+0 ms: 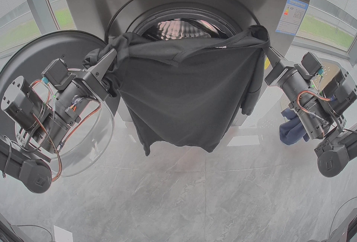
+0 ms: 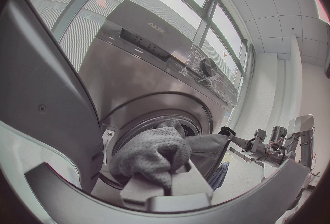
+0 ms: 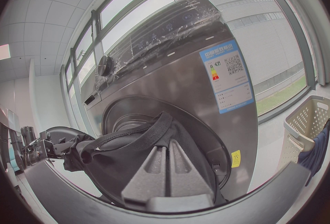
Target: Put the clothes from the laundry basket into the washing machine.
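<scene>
- The door [image 1: 37,53] of the washing machine [image 1: 93,1] stands swung open, at 9 o'clock of the drum opening [image 1: 178,29].
- The left claw [image 1: 111,56] is pinched fully shut on a bunched corner of the black garment [image 1: 186,97], at the cloth's 10 o'clock.
- The black garment hangs spread between the two claws, right in front of the drum opening. It covers the lower part of the opening, and its hem hangs free above the floor [image 1: 186,198].
- A blue-and-white label [image 1: 292,16] with a coloured scale and a square code sits at 2 o'clock of the opening. A small yellow sticker [image 3: 235,158] sits lower down.
- The right claw [image 1: 268,52] is clamped closed on the garment's top edge, at its 2 o'clock.
- The laundry basket [image 3: 306,121] stands at 3 o'clock of the machine, with a blue cloth [image 3: 314,156] draped over its rim.
</scene>
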{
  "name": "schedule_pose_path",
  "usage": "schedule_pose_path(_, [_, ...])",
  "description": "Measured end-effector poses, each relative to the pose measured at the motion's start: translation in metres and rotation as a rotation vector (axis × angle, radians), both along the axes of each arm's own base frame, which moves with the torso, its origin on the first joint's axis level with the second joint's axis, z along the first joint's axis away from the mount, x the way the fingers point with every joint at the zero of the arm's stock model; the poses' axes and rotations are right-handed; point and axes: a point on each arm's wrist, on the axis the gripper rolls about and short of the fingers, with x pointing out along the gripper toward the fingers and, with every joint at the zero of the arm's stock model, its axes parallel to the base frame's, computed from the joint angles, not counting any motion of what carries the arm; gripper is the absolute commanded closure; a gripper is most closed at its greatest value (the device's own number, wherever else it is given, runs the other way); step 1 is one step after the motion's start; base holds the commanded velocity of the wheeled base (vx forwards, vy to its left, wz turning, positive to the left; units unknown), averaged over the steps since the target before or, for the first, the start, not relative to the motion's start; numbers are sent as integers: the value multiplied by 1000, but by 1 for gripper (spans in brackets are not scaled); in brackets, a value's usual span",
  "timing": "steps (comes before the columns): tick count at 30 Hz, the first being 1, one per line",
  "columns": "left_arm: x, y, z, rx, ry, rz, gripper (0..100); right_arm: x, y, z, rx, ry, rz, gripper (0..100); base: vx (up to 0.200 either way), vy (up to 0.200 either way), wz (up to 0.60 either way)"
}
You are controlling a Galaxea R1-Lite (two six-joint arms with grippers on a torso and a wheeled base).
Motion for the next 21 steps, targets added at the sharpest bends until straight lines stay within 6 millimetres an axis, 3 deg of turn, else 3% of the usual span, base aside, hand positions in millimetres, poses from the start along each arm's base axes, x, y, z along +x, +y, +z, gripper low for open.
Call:
schedule_pose_path(13, [4,-2,8,-7,-27,1,100,-4,1,2,-2,-9,7,100,0,0,0])
schedule_pose_path(21, [-8,-6,0,33,32,-31,100,-10,-1,-8,-24,29,12,100,0,0,0])
